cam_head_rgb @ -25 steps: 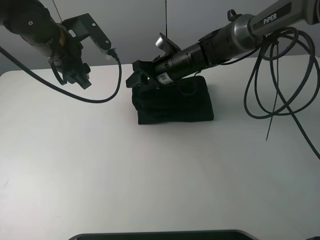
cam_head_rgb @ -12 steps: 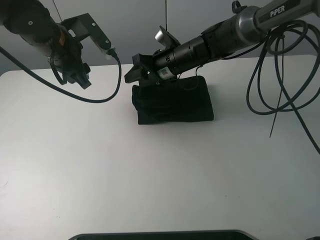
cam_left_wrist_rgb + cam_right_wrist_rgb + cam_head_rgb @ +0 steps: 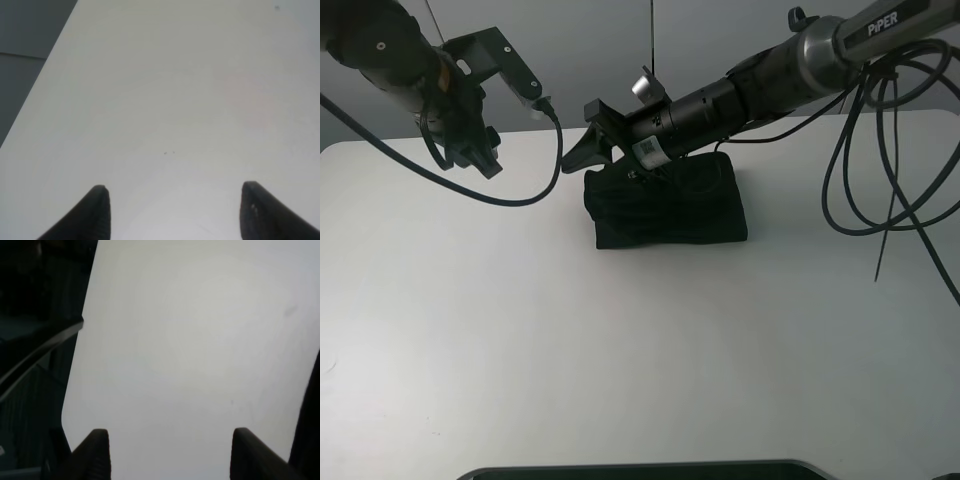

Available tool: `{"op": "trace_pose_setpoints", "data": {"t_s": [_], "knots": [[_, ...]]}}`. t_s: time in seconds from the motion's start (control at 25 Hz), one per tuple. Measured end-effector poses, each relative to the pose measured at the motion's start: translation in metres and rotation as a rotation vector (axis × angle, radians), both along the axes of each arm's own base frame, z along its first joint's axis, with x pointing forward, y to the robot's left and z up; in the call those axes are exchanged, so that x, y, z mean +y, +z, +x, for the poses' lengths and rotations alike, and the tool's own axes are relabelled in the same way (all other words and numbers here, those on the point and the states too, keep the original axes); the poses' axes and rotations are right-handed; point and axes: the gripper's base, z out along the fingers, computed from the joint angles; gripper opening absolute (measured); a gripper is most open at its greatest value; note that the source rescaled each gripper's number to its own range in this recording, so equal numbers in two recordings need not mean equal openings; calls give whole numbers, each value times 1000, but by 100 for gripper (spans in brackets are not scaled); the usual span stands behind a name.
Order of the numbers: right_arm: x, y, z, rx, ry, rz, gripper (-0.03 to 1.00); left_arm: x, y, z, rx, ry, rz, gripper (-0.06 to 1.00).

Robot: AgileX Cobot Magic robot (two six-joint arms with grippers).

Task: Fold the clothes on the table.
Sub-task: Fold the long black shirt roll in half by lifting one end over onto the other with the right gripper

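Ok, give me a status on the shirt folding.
Done: the clothes lie as a compact folded black bundle on the table. In hand: nothing. The right tool hovers open by the bundle's far left corner, holding no fabric; the left tool hangs open over bare table, away from it. Left: perhaps only retracting both arms, as far as I can judge.

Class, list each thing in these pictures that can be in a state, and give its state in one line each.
T-shirt: folded into a compact black bundle, lying on the table, not gripped.
Left pincer: open, empty, held above bare table.
Right pincer: open, empty, above the bundle's left end in the high view.
Table: white top, carrying only the bundle.
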Motion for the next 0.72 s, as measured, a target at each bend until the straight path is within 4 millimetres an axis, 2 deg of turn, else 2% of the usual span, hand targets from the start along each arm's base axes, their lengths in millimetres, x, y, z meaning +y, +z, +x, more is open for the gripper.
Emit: {"op": "trace_pose_setpoints", "data": {"t_s": [0.36,0.56,0.72], "knots": [[-5,-29,-15,168,-39,-8,64,0,0,0,3,3,4,91],[-14,-51,-11,255,-80,-2,64,1,0,-1,9,8,12,91],[-26,-56,-6,315,-105,45,64,1,-1,-1,10,9,13,91]]}}
